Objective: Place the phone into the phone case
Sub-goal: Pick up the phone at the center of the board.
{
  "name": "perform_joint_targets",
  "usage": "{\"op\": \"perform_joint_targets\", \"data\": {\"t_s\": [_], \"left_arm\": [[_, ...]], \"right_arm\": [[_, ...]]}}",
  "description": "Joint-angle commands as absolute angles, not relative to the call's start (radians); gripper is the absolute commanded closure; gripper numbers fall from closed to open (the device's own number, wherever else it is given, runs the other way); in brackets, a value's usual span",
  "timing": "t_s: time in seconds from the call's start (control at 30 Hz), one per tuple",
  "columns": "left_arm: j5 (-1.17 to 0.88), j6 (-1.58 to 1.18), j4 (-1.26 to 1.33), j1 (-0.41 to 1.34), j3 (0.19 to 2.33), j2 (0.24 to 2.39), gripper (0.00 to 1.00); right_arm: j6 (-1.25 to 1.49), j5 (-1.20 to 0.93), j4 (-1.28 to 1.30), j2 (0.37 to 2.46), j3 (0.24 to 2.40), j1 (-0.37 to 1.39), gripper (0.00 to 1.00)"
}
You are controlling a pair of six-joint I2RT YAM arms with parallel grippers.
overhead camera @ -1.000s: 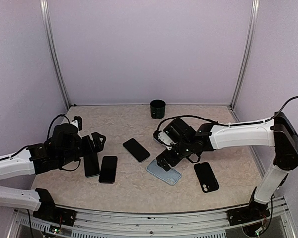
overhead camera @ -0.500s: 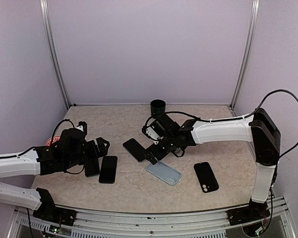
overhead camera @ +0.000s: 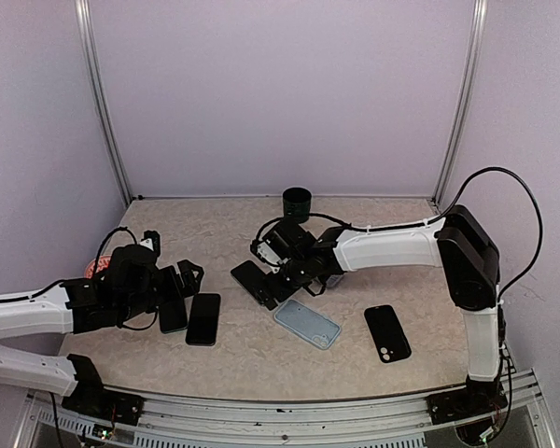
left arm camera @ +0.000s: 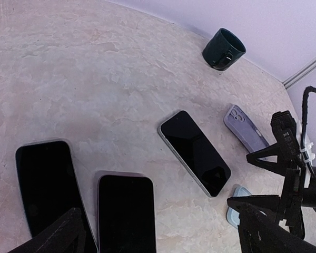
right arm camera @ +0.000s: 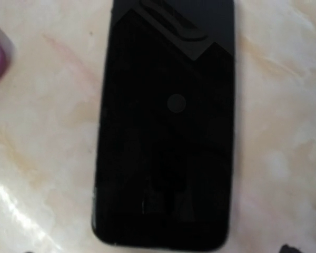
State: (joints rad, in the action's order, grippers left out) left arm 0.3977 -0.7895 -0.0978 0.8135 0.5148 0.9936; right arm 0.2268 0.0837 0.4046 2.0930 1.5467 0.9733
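"At the middle of the table (overhead camera: 196,233), your right claw (left arm camera: 238,178) is at the reach-for-the-phone step — nothing is gripped yet, as I judge it."

"Agreed. Its fingers (left arm camera: 268,202) stand spread, and the phone (left arm camera: 195,153) lies flat, screen up, between the dark cup (left arm camera: 224,48) farther back and the light-blue case (overhead camera: 307,323) nearer you."

"From your left wrist camera the fingertips sit just beside the phone's near right end. Whether one touches the edge, I cannot tell."

"Your right wrist camera looks straight down on the black screen, which fills the middle of its view."

"Next, I'd say, you need the fingers astride the phone's narrow width, low enough to catch its thin edges — it lies flush, so it may slide rather than lift."

"Then carry it the short way to the light-blue case, square it with the opening and press in. A purple case (left arm camera: 246,134) lies just beside the claw too, so I can't tell which you mean."

"Your left claw (left arm camera: 158,210) hangs spread as well, holding nothing, over two other dark phones (overhead camera: 203,318) towards the table's left side, well apart from the light-blue case."
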Motion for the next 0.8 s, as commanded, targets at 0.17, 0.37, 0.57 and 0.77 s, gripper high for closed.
{"op": "perform_joint_targets", "data": {"t_s": [0.17,0.37,0.57,0.77], "left_arm": [[0.421,-0.798,-0.083,0.821,0.505,0.985,0.01],[0.421,-0.800,-0.078,0.821,0.505,0.992,0.01],[0.421,-0.802,-0.079,0.821,0.503,0.993,0.01],[0.419,-0.810,-0.077,0.821,0.496,0.994,0.01]], "right_arm": [[0.248,0.079,0.463,2.178,1.662,0.988,0.01],[0.259,0.105,0.474,2.221,1.689,0.988,0.01],[0.259,0.099,0.481,2.254,1.713,0.988,0.01],[0.257,0.094,0.479,2.280,1.723,0.989,0.01]]}}
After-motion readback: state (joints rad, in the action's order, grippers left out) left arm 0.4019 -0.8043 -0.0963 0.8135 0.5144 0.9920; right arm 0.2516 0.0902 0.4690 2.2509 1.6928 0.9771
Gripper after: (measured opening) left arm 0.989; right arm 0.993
